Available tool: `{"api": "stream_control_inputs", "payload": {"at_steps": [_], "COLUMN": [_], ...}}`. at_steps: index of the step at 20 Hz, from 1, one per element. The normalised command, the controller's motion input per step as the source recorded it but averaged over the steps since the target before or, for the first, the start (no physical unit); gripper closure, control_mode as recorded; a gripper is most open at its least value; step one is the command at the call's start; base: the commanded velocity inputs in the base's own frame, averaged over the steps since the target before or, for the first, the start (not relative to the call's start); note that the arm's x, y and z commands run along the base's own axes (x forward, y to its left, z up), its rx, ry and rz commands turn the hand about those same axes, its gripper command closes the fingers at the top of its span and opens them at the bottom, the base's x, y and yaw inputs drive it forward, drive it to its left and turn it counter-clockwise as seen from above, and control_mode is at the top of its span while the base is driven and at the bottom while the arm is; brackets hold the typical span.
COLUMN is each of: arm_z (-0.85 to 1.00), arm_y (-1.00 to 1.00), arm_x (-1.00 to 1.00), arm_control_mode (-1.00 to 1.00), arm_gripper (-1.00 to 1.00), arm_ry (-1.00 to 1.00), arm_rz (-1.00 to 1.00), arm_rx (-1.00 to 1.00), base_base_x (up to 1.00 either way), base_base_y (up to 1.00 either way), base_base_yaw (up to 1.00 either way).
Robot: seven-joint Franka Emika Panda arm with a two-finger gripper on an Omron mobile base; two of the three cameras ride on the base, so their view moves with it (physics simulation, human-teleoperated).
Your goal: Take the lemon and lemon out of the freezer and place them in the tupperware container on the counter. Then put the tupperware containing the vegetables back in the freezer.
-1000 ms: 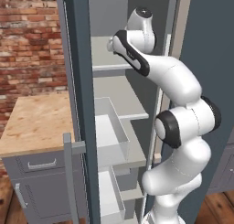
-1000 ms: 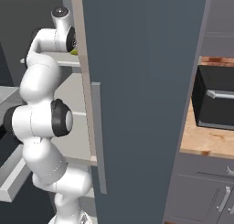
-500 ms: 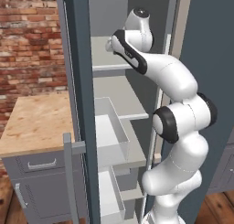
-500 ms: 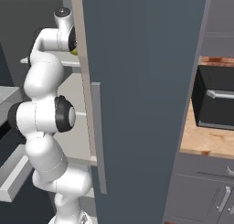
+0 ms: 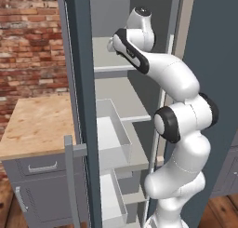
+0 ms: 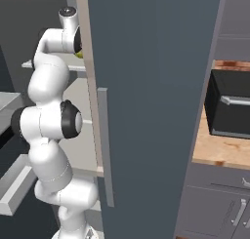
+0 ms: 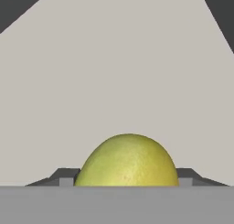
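1. Left base view: the white arm reaches deep onto an upper shelf [image 5: 104, 59] of the open freezer [image 5: 81, 83]; the wooden counter [image 5: 32, 124] stands beside it.
2. Right base view: a sliver of yellow lemon [image 6: 78, 53] peeks out by the wrist on that shelf, behind the freezer door.
3. Hand view: the lemon sits between the fingertips [image 7: 64, 176] of the claw [image 7: 128, 177]; whether they grip it cannot be told. A loose pinch on the round fruit could let it roll away across the shelf.
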Motion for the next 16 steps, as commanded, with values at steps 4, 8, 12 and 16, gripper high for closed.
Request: {"api": "stream_control_inputs", "payload": {"at_steps": [4,8,12,16], "arm_z": [-0.14,0.01,0.21,0.29], "arm_y": [0.00,0.00,-0.13,-0.39], "arm_x": [-0.40,-0.97,-1.00,-1.00], "arm_control_mode": [-1.00,-1.00,-1.00,-1.00], "arm_gripper": [1.00,1.00,1.00,1.00], "arm_ry": [-0.16,-0.11,-0.12,-0.09], "arm_rz": [0.00,0.01,0.03,0.06], "arm_rx": [0.00,0.00,0.00,0.00], "base_base_x": [0.00,0.00,0.00,0.00], "base_base_y": [0.00,0.00,0.00,0.00], "base_base_yaw": [0.00,0.00,0.00,0.00]}}
